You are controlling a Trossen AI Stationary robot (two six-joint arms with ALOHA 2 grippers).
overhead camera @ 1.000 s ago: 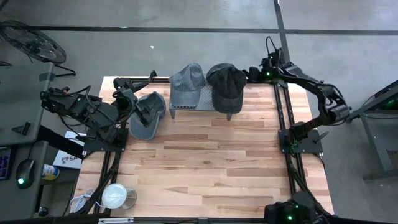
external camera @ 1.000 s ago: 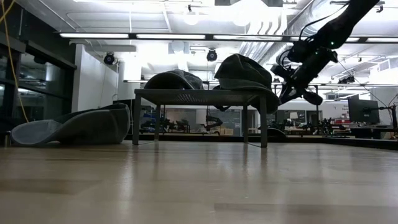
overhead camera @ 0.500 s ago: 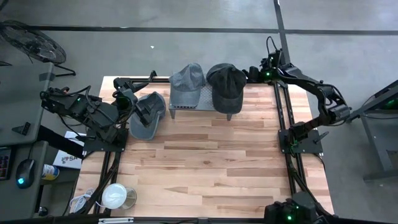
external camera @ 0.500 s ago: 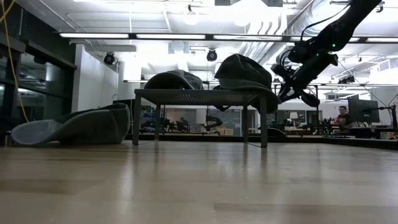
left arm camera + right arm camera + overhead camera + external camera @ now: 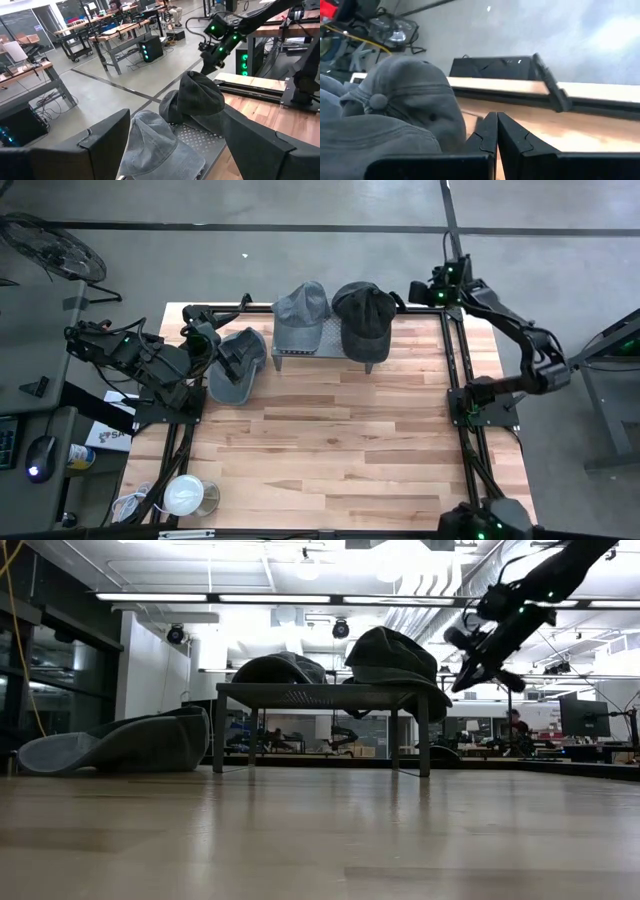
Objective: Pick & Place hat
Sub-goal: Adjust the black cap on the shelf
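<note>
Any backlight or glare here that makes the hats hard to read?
Low view: bright ceiling strip lights behind turn the rack and hats into dark silhouettes, with sheen on the table. High view: even light, the dark hat and grey hat read clearly. Right wrist view: the near dark hat is soft.

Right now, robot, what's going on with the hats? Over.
Left jaws open high above light grey cap on table. Right jaws shut, empty, past dark cap on metal rack. Nothing blocking.

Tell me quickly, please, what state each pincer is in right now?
Left pincer: open, holding nothing, high above the hat on the table.
Right pincer: shut and empty, beyond the table's far right corner, near the dark hat.
</note>
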